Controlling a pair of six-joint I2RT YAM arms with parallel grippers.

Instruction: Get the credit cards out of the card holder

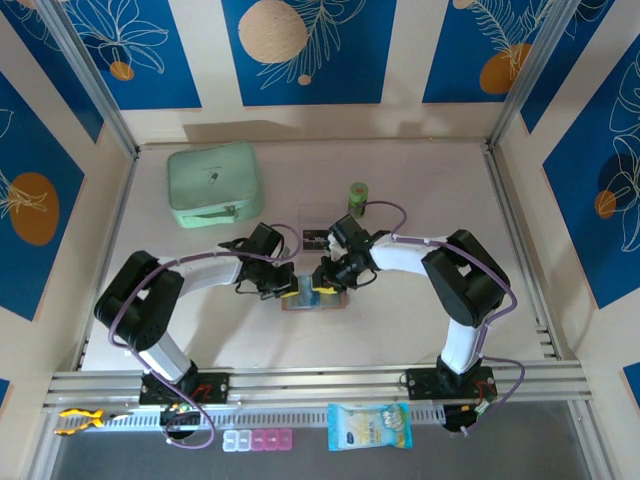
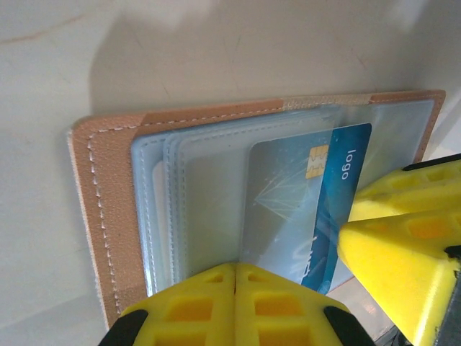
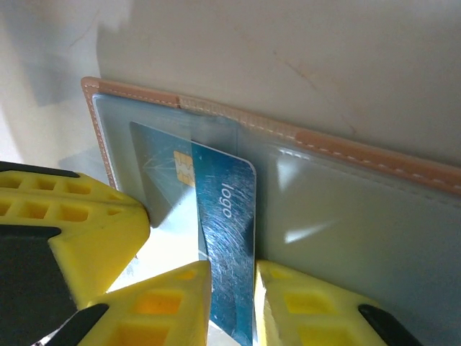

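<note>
Card removal is under way: the right gripper (image 3: 232,288) is closing on the blue card (image 3: 225,209), half out of the open holder (image 2: 108,216) lying mid-table (image 1: 420,330), while the left gripper (image 2: 234,295), pressed together, seems to pin the holder, so a straight, steady pull comes next.

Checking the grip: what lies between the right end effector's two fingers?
The blue card, partly out of the wallet, lies between the fingers of the right end effector, as the right wrist view shows.
</note>
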